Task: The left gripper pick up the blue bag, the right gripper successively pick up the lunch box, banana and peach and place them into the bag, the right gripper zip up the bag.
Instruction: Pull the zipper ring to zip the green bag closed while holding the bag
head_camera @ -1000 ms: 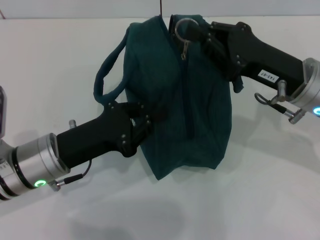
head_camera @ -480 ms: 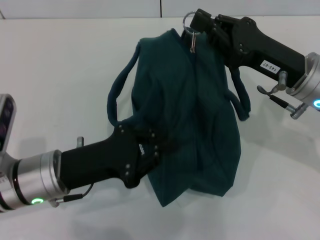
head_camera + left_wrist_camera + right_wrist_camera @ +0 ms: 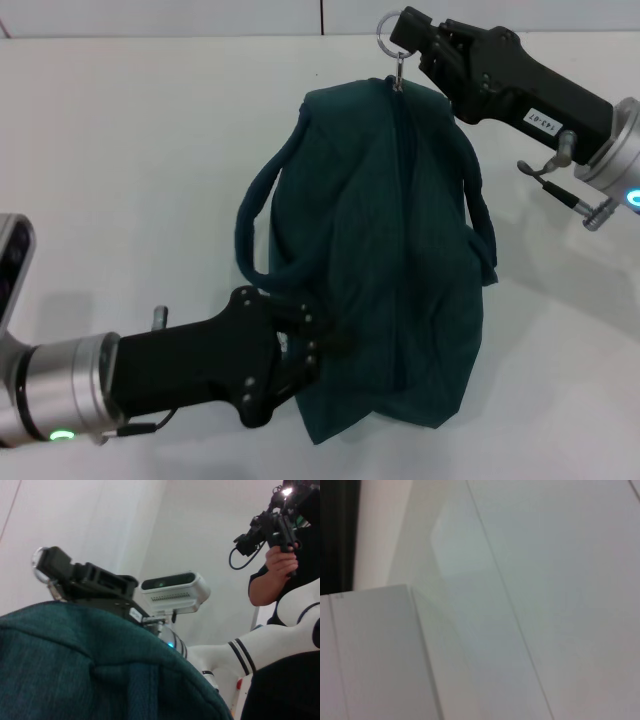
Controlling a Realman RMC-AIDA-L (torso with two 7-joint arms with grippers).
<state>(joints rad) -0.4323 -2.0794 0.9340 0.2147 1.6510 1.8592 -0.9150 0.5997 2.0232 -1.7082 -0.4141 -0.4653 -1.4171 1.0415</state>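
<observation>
My left gripper [image 3: 305, 350] enters from the near left and is closed on the fabric of the bag [image 3: 400, 260] at its lower left edge, just below the near end of a loop handle [image 3: 255, 225]. My right gripper [image 3: 405, 35] reaches in from the far right and pinches the ring pull [image 3: 390, 28] at the bag's far top corner; the ring stands clear above the fabric, with the small pull tab hanging from it to the zipper's end. The zipper seam [image 3: 400, 230] runs from that corner down the middle of the bag toward its near edge and appears closed along its visible length. A second handle [image 3: 478, 205] curves along the bag's right edge. The white table [image 3: 120, 150] lies bare to the left, right and near side of the bag. In the left wrist view the bag [image 3: 75, 670] fills the lower part, with my right gripper [image 3: 50, 567] above its edge.
</observation>
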